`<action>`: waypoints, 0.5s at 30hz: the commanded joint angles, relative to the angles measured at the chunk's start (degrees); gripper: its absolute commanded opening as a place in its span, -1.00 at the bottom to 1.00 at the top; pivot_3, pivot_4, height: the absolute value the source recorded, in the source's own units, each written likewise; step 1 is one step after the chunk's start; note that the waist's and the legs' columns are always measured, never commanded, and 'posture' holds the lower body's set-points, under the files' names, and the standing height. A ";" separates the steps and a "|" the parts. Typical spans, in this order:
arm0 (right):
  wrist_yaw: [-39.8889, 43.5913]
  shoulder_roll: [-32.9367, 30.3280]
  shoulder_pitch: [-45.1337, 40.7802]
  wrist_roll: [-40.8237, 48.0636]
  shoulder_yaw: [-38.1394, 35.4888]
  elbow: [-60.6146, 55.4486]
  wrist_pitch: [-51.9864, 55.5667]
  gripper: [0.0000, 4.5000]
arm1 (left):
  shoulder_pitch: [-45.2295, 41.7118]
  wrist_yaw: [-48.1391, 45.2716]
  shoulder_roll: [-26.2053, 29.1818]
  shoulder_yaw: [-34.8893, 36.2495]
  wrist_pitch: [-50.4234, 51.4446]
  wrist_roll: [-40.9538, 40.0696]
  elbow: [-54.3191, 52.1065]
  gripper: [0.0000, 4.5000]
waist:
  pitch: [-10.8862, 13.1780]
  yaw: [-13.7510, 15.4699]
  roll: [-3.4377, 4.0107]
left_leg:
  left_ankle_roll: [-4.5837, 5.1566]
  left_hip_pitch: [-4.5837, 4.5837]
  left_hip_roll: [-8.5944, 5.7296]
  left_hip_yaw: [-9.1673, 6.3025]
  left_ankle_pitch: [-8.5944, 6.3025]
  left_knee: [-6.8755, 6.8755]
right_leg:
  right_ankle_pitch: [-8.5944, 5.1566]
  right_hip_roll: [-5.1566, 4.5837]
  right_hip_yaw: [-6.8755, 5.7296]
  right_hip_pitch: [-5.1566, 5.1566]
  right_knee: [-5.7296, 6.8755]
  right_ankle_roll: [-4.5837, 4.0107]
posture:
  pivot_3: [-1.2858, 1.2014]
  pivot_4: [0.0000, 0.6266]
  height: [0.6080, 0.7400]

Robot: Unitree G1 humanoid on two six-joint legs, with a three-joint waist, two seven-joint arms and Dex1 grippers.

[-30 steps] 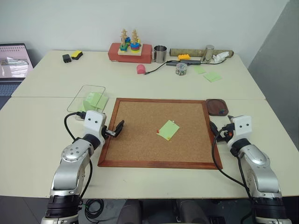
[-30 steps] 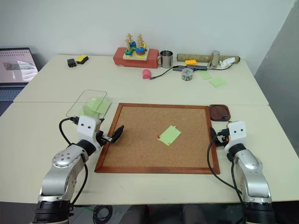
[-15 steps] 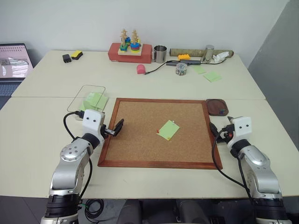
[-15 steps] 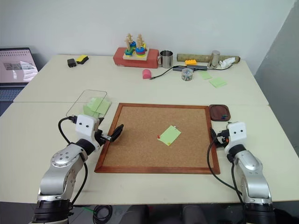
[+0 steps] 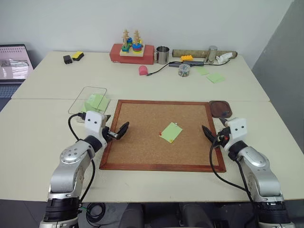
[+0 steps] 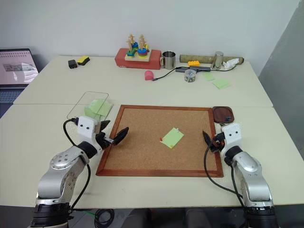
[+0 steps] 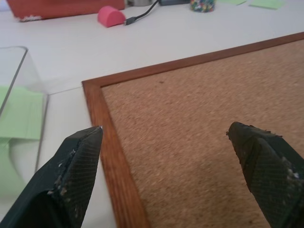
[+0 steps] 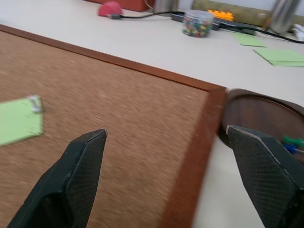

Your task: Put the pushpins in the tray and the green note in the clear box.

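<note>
I held both arms low over the corkboard [image 5: 162, 134], one at each side edge, because the green note [image 5: 171, 132] lay pinned near its middle and either arm could reach in from its own side. My left gripper [image 5: 118, 132] hung over the board's left frame with its fingers spread and nothing between them. My right gripper [image 5: 210, 134] sat over the right frame, fingers likewise apart and empty.

The note lay flat on the cork, turned like a diamond, one corner toward the far right and the opposite corner toward me and the left. Being square, it had no real long axis; the diagonal ran from near left to far right. A pale pushpin [image 5: 176, 125] sat at its far corner, and a small reddish speck at the near-left corner looked like a second pin [image 5: 161, 138], though I could not be sure.

The brown tray [image 5: 220, 109] stood just off the board's far right corner, on the side of my right gripper, with a few small coloured things already in it. The clear box [image 5: 90, 101] stood off the far left corner, near my left gripper, with green paper already inside. That layout, I judged, suited pins going right and the note going left.
</note>
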 commanded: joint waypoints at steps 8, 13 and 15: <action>7.02 -0.51 -5.54 4.96 6.74 -4.35 6.19 0.93 | -1.63 -10.35 3.98 -3.89 0.58 -3.99 -0.53 -0.01 | 0.00 -0.02 0.01 | 0.00 0.00 -0.01 0.01 0.00 0.01 | -0.03 0.00 0.00 0.00 -0.01 0.04 | 0.03 -0.52 1.00; 7.02 1.12 -9.38 3.97 8.82 -0.09 5.03 0.93 | -2.92 -11.06 2.93 -7.84 0.54 -2.71 0.81 -0.49 | 0.00 -0.01 0.00 | 0.00 -0.02 0.00 -0.01 0.00 0.02 | -0.11 0.01 -0.02 0.00 0.00 0.19 | 0.03 -0.52 1.00; 6.94 1.68 -10.31 3.48 9.60 1.46 4.57 0.93 | -3.31 -11.31 2.62 -9.20 1.11 -2.66 0.74 -0.67 | 0.00 0.00 0.00 | 0.00 -0.02 0.00 -0.01 0.00 0.01 | -0.05 0.00 -0.01 0.00 -0.01 0.08 | 0.03 -0.52 1.00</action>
